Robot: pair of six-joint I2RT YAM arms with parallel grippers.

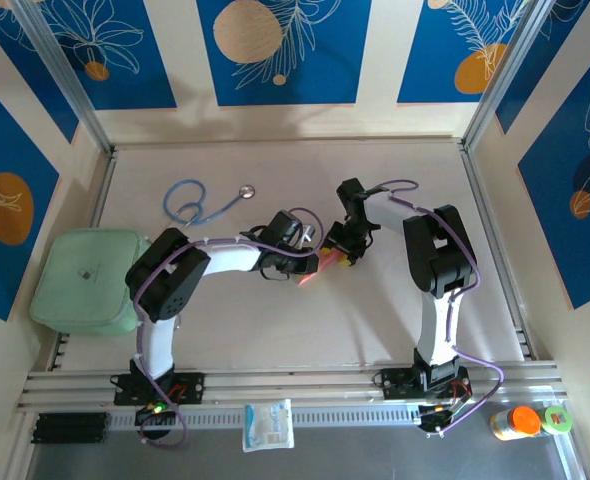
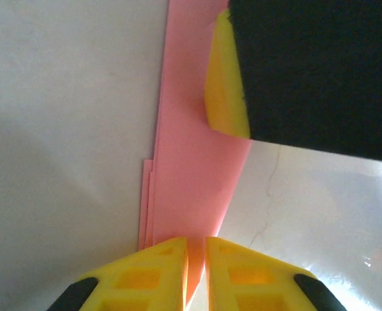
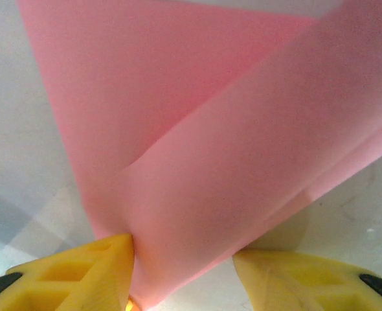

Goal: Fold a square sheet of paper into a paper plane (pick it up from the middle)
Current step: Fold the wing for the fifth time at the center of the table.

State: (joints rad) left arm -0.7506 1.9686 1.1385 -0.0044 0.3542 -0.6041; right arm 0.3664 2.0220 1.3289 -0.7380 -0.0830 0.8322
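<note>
Overhead view: two white and black robot arms reach from the bottom edge toward the middle of a pale, matte table (image 1: pixel 275 330). The left gripper (image 1: pixel 310 262) and right gripper (image 1: pixel 337 258) meet near centre frame, with a small piece of salmon-pink paper (image 1: pixel 315 270) between them, its shape too small to read from here. A blue looped stethoscope (image 1: pixel 200 203) lies at upper left. A pale green rounded box with a lid sits at the left edge and a white packet with blue print (image 1: pixel 268 425) at bottom centre. An orange-capped bottle (image 1: pixel 520 422) stands at lower right.

The left wrist view adds the fold. The paper (image 2: pixel 191 162) runs as a narrow, smooth strip from the top of the frame down to the bottom centre, with thin layered edges showing along its left side. The left gripper (image 2: pixel 196 249) has its ribbed yellow fingers (image 2: pixel 152 275) nearly together, closing around the strip's lower end. At upper right, one yellow finger (image 2: pixel 224 84) of the other gripper, under a black body, rests against the paper.

The right wrist view shows the paper (image 3: pixel 197 129) close up, as overlapping flat panels with a diagonal crease, plain and unmarked. The right gripper (image 3: pixel 184 249) has its yellow fingers (image 3: pixel 81 272) well apart at the bottom corners, the paper's lower end between them. The left finger touches the paper; whether the right one presses it cannot be told.
</note>
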